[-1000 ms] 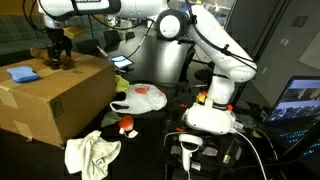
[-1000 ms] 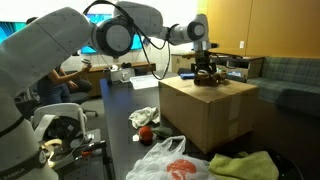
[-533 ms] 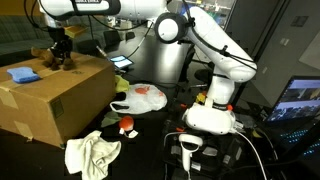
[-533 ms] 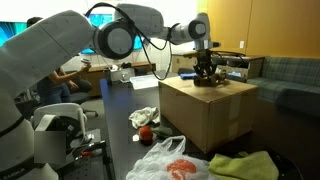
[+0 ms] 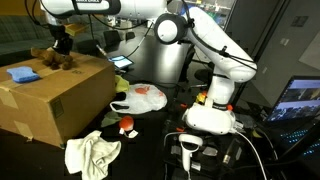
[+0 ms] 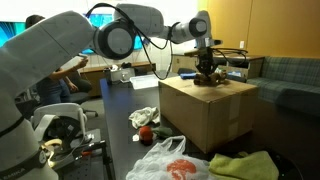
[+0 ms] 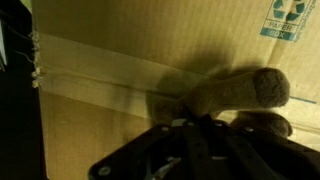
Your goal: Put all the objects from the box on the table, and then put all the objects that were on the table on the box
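Within the last second, the gripper [image 5: 61,54] has clamped tight onto a brown plush toy [image 7: 236,91] at the far edge of the box [image 5: 62,97] top.

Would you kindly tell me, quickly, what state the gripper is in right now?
Gripper: shut on the brown stuffed toy, which lies on top of the box.

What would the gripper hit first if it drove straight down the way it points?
The brown plush toy that the gripper looks shut on, then the box top right beneath it. Depth is hard to judge.
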{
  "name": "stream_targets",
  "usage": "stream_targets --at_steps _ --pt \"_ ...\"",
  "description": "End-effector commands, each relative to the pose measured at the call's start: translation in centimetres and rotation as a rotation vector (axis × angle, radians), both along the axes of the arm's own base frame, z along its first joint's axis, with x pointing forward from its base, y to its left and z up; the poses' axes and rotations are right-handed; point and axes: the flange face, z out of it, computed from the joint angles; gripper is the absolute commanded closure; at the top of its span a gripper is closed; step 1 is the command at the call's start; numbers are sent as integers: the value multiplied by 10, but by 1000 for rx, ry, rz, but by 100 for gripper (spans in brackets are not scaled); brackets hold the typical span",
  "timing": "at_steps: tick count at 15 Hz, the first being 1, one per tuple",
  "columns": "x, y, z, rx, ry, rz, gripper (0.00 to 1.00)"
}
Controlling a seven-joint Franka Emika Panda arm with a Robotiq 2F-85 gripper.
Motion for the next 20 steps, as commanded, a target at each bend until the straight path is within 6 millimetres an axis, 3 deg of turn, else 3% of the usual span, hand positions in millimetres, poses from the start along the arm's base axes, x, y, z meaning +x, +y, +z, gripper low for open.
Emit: stream_targets --at_steps 1,5,13,16,20 --pt "1 -10 14 -43 -33 -65 98" --pt "5 -46 17 -81 -52 -200 98" --pt "4 -160 36 -84 -88 -514 98" --pt "-1 -205 29 -80 -69 -608 98" --pt "-11 -249 4 -92 -25 -721 98"
